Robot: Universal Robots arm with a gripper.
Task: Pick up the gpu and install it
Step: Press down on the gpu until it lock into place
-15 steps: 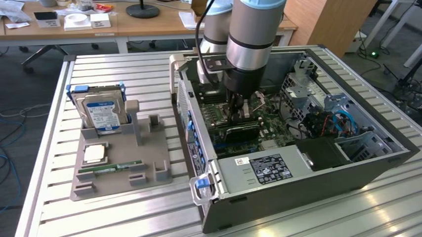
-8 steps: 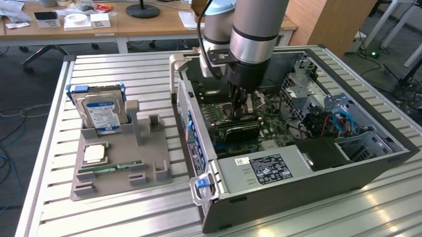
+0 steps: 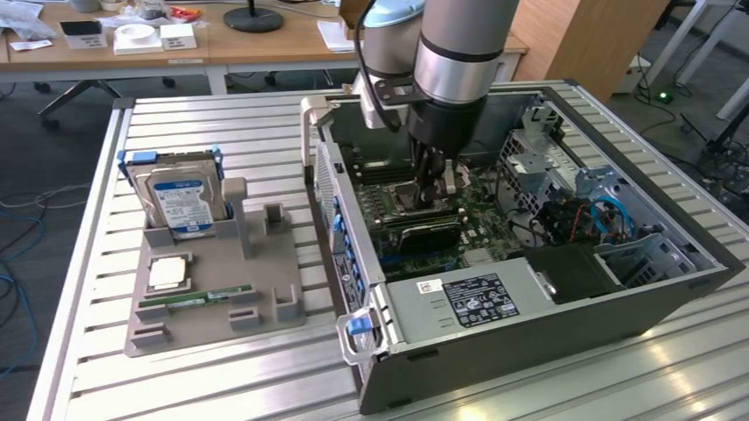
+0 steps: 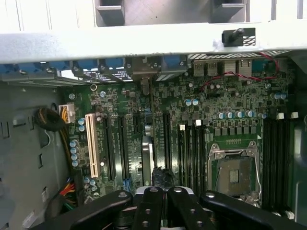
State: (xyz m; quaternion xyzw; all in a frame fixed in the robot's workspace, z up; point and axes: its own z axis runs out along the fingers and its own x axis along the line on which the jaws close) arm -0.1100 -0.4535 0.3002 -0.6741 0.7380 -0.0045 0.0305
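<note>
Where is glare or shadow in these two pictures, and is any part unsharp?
Exterior view: bright glare on the slatted table, deep shadow inside the computer case. Wrist view: the case's pale edge is washed out, and the gripper looks soft.

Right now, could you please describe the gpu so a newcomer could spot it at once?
Find the open computer case, then the green motherboard inside. The gpu is the dark flat card standing on edge just below the gripper, unlike the bare slots around it.
</note>
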